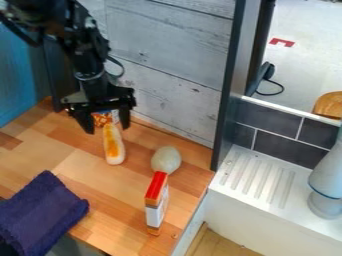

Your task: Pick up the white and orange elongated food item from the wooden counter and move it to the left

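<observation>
- A toy hot dog point(113, 145) lies on the wooden bench point(80, 177), just beside the parted fingers of the released gripper point(106, 123).
- An orange-patterned item stands behind those fingers; crowding there could let a finger knock the item or roll the hot dog.
- Nearby: one pale rounded object point(165, 160), one red-topped box point(157, 202).
- Farther out: one dark-blue cloth point(41, 214).
- Count: one hot dog, one orange-patterned item.

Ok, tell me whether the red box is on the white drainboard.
No, the red box is on the wooden counter, close to the pale round item.
</observation>
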Tool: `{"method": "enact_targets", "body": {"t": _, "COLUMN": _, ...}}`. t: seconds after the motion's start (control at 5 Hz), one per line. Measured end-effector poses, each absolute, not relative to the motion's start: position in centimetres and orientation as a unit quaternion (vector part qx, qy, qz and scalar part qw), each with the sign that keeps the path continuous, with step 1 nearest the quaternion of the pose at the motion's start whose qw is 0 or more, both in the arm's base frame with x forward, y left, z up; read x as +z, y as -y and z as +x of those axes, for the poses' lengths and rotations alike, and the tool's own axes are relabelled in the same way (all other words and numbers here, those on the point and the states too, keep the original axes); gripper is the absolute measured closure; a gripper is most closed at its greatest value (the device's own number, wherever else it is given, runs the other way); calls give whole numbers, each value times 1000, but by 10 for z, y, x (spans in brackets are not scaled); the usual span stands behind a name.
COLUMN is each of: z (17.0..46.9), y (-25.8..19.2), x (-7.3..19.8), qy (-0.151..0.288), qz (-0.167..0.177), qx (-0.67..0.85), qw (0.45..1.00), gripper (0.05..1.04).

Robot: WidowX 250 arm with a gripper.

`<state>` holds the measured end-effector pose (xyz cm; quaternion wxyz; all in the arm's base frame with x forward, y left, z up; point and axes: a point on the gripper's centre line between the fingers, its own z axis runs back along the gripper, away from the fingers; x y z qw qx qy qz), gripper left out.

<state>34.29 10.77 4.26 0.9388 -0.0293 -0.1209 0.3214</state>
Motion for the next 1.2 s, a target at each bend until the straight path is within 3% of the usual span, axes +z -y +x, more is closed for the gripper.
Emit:
{"method": "enact_targets", "body": {"t": 0.6, "z": 361, "y": -113, "x": 23, "qy": 37, "qz": 83, "qx": 291, "qw": 952, "gripper": 83}}
{"method": "enact_targets", "body": {"t": 1.2, "z": 360, "y": -111, "x": 8, "qy": 53, "qz": 73, "qx": 290, "qw": 953, "gripper": 83}}
